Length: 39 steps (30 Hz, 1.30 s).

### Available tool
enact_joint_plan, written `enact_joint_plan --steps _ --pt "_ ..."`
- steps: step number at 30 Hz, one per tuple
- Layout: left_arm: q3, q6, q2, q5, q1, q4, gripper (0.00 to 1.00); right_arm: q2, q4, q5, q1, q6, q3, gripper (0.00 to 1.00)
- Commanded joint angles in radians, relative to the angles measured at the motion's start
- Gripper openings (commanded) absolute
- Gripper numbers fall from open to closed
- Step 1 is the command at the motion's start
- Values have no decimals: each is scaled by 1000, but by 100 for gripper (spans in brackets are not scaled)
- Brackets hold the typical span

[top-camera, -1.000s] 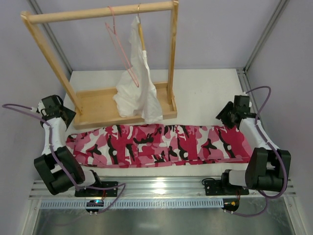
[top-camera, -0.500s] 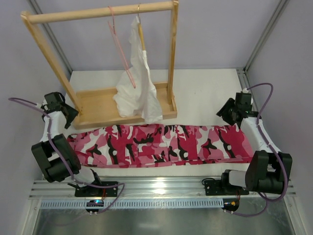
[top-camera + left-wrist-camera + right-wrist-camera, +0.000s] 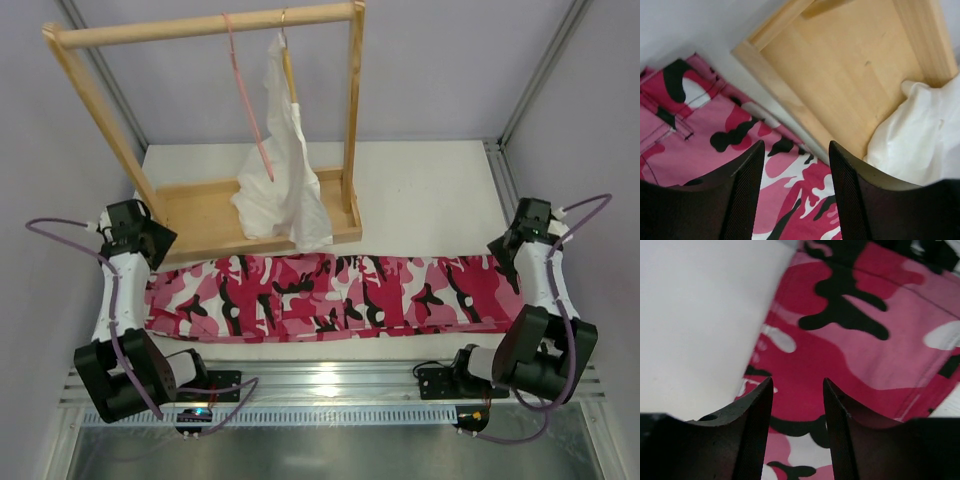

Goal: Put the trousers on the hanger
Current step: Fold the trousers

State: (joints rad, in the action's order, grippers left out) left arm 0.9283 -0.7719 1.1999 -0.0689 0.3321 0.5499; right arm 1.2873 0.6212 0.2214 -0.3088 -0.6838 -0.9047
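Across the white table [image 3: 420,190], from nine o'clock to three o'clock in the overhead view, lies one pair of trousers [image 3: 330,297], spread flat at full length; the cloth is soft and woven, with stitched seams and blotches of pink, white and black. At eleven o'clock stands one rack [image 3: 200,30] of pale smooth wood, made of two uprights, one round top bar and a flat rimmed base. Two hangers hook over that bar; the hanger [image 3: 250,110] of thin pink wire hangs bare, seen almost edge-on as a slim slanted line, well apart from the trousers; just beside it, a tan wooden hanger [image 3: 289,70] carries one limp, crumpled white garment [image 3: 280,180] whose hem reaches the base. At nine o'clock the left gripper [image 3: 796,150] sits over the trousers' end near the base's corner; its two black, finely ribbed fingers stand partly spread with nothing between them. At three o'clock the right gripper [image 3: 798,382] is over the other end, where the cloth's edge meets bare table; its two dark curved fingers are likewise parted and hold nothing.
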Motion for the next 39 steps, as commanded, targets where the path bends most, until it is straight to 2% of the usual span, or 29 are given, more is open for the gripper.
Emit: enact_joint_plan --steps 1,3,8,11,15,19,27,39 --pt "-55 -87 4 3 2 44 55 -69 15 79 -145 -13 68 48" --pt "-59 -125 9 -29 1 118 54 -80 -3 93 -220 18 98 47" --pt "-80 -118 -17 -68 1 173 54 -69 -61 115 -266 78 130 45" --pt "-108 -115 -63 -26 2 153 56 -78 -154 89 -266 122 173 45" --pt "-149 -161 -88 66 2 142 55 -59 -182 111 -299 139 219 45" --pt "-151 -156 -82 43 2 156 55 -91 -242 84 -355 151 270 45" --pt "-207 -170 -14 52 4 127 55 -72 -252 81 -424 130 283 44" --pt "-247 -164 29 29 2 90 55 -74 -245 110 -441 107 335 44"
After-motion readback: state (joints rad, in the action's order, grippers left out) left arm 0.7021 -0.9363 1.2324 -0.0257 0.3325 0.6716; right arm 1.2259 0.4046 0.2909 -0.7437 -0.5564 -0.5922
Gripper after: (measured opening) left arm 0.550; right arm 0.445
